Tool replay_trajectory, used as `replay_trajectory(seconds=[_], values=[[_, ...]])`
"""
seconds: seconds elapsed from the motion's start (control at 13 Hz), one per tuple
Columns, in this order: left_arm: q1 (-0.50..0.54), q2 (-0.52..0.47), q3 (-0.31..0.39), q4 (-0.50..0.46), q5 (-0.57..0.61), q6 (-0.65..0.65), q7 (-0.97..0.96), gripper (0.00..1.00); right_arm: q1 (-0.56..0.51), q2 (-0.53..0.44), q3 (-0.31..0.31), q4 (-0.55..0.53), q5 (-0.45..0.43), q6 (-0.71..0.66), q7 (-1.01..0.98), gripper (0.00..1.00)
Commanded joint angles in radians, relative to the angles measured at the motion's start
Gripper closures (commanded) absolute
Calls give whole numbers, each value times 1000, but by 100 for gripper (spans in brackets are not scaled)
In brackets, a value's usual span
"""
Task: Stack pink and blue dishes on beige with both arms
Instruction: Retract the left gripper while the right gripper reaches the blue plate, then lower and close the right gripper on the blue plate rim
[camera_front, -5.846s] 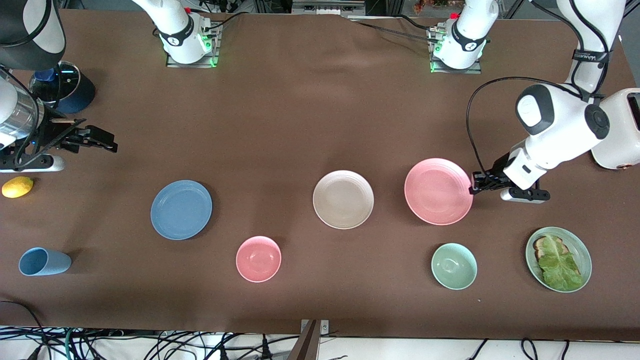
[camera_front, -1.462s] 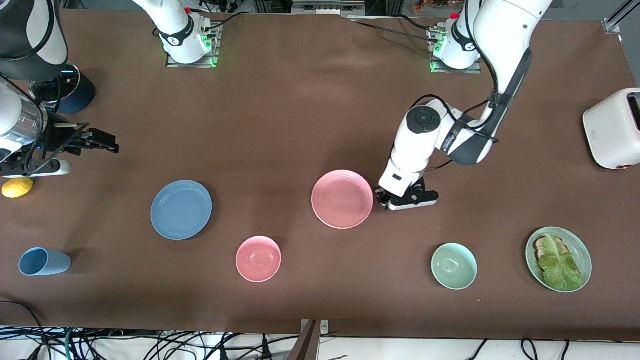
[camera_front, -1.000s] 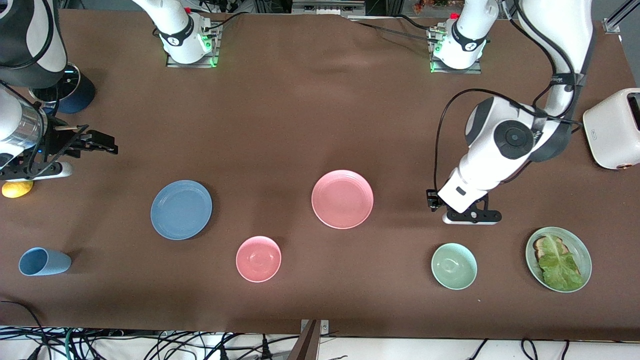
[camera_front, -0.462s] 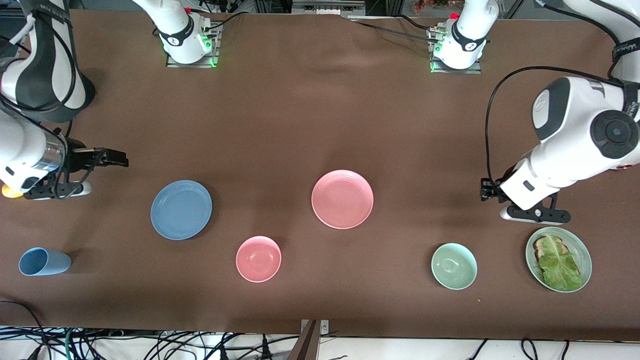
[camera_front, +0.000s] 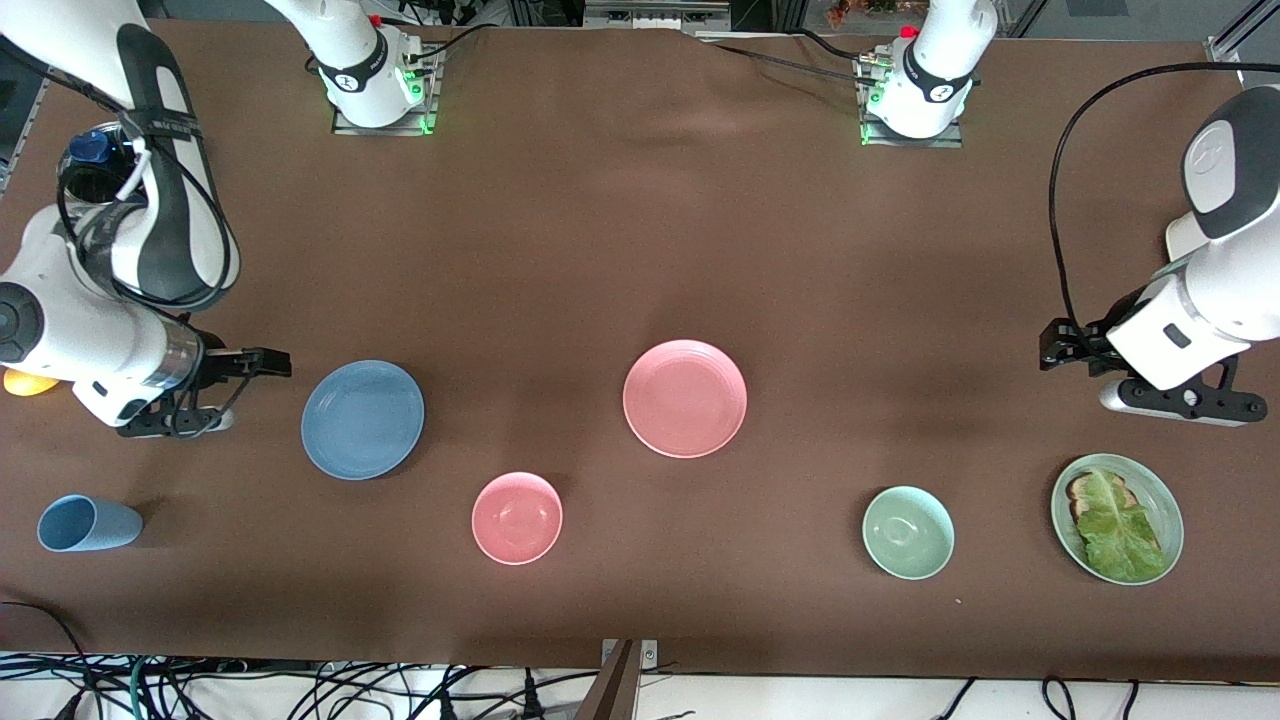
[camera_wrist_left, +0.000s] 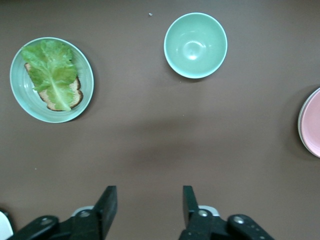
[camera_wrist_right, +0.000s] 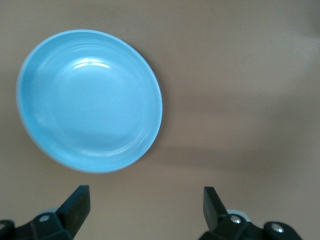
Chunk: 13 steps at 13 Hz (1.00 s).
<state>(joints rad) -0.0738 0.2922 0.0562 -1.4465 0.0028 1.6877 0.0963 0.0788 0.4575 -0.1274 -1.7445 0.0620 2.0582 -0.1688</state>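
The right hand (camera_front: 262, 362) is open, just beside the blue plate (camera_front: 362, 419). The pink plate (camera_front: 685, 398) sits mid-worktop on the beige one. The left hand (camera_front: 1050, 342) is open, well apart.

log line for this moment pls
pink plate on beige plate | blue plate unstacked | right hand open beside it | left hand open, empty

The plate (camera_front: 363, 419) lies toward the right arm's end, the stacked plate (camera_front: 685, 398) mid-table, with two bowls (camera_front: 517, 517) (camera_front: 908, 532) nearer the front camera.
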Motion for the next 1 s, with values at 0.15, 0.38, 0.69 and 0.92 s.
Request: replay_trajectory(seconds=[0.15,0.38,0.69,0.92], values=[[-9,-57,8,5,-15,-34,17,0,-16,108,5,-1,10,131,-17,0],[2,-74,17,6,-21,-36,6,0,-19,145,6,0,15,178,-17,0],[32,-91,19,9,-27,-77,19,0,-21,155,11,9,42,189,-8,1],[35,-87,17,15,-29,-75,19,0,-16,191,14,17,42,246,-2,4]])
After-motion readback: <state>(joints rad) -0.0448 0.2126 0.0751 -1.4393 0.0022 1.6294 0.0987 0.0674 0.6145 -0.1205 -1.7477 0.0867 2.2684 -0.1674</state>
